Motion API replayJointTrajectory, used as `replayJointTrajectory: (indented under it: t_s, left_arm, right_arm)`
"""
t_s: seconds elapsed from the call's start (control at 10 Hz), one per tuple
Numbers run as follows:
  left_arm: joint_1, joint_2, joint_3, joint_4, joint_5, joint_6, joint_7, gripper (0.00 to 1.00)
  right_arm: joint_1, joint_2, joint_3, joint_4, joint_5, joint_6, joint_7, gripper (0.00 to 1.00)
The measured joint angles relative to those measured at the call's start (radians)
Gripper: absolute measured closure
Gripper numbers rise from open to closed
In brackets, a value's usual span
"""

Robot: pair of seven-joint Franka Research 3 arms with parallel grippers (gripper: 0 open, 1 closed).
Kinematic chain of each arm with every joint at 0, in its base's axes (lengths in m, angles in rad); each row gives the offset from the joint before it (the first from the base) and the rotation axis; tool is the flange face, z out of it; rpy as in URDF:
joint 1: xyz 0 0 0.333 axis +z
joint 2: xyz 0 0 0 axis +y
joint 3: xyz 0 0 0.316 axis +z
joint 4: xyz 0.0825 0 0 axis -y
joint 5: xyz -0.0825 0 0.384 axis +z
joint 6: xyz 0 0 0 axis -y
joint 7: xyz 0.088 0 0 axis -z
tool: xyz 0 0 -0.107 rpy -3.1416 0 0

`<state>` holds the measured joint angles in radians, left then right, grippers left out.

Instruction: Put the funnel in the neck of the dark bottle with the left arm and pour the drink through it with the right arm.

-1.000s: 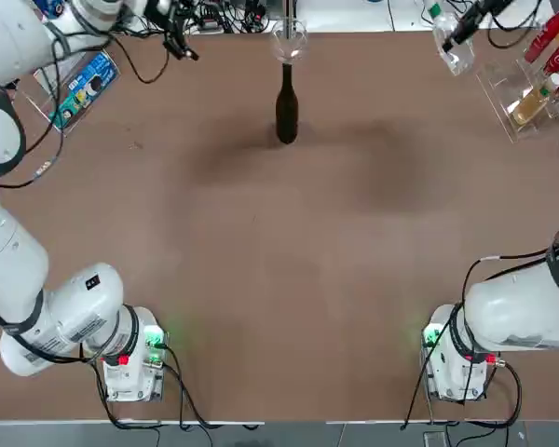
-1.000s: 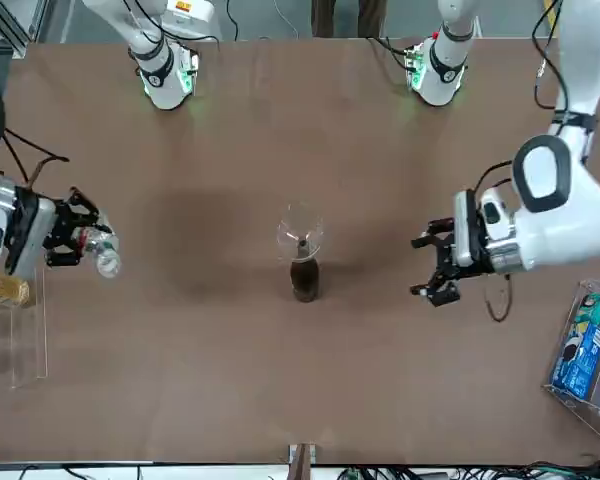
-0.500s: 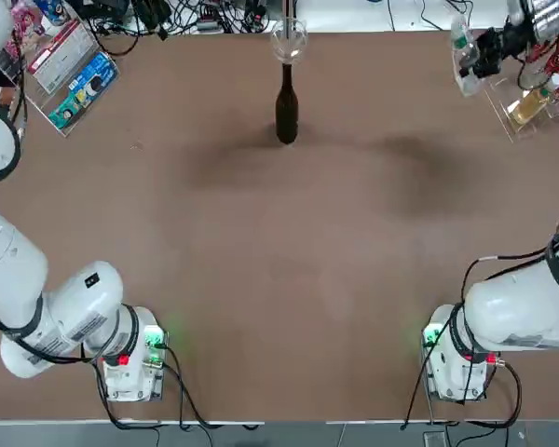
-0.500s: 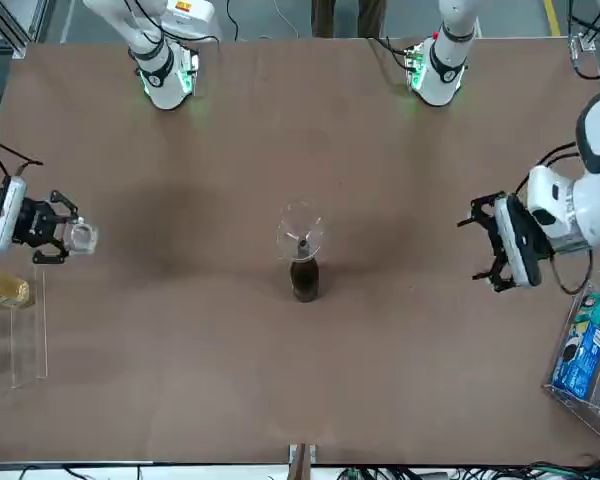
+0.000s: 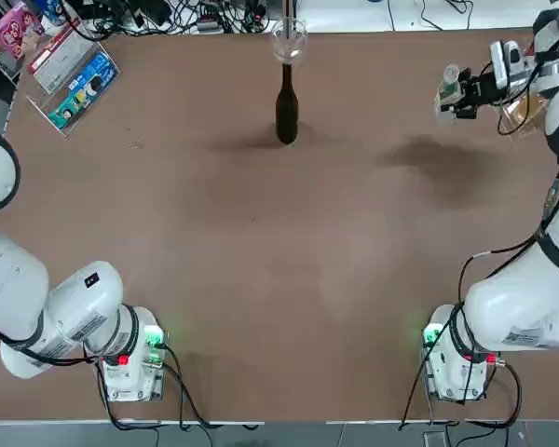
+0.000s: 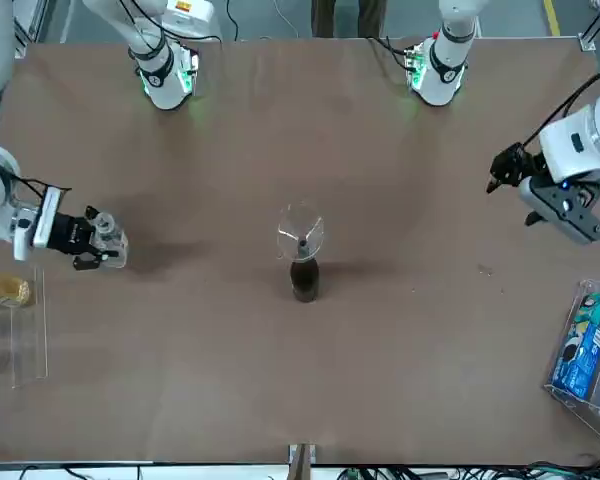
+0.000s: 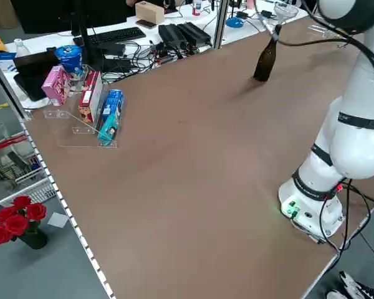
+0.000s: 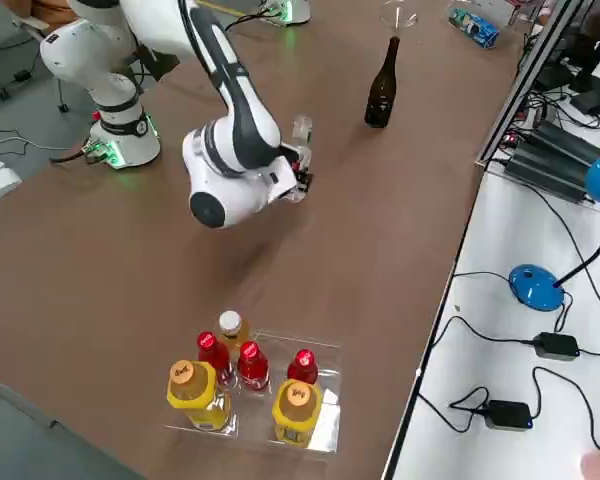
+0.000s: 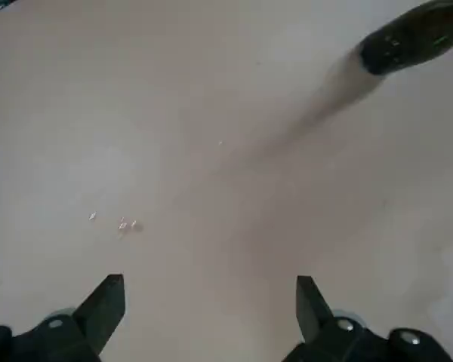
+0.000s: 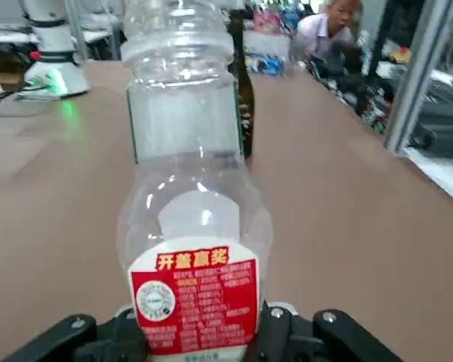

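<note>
Notice your right wrist view alone shows a red sticker on the drink [image 10: 192,226], clamped upright in the right gripper [image 5: 464,91], well right of the dark bottle [image 5: 286,104]. The funnel [image 5: 288,39] sits in that bottle's neck. The left gripper [image 6: 508,172] hangs splayed, empty, over bare table [image 5: 289,279] left of the bottle.
</note>
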<state>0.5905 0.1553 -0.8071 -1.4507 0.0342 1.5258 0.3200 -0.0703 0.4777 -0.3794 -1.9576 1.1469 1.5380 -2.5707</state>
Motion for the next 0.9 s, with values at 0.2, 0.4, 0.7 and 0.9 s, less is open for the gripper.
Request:
replayJointTrajectory:
  t_s: [0.2, 0.4, 0.7, 0.9]
  left_arm:
    - [0.005, -0.027, 0.031, -0.001, 0.003, -0.013, -0.124, 0.00]
    - [0.029, -0.045, 0.061, 0.000, -0.004, -0.013, -0.230, 0.00]
    - [-0.228, -0.105, 0.421, -0.015, -0.071, -0.010, -0.240, 0.00]
    - [-0.400, -0.213, 0.623, -0.117, -0.080, 0.028, -0.241, 0.00]
  right_arm:
    - [0.000, 0.082, -0.001, -0.031, 0.059, -0.087, -0.140, 0.61]
    - [-0.001, 0.192, -0.001, -0.045, 0.113, -0.153, -0.170, 0.61]
    - [-0.007, 0.240, -0.002, -0.101, 0.133, -0.174, -0.171, 0.61]
    - [-0.010, 0.240, -0.002, -0.123, 0.147, -0.176, -0.171, 0.61]
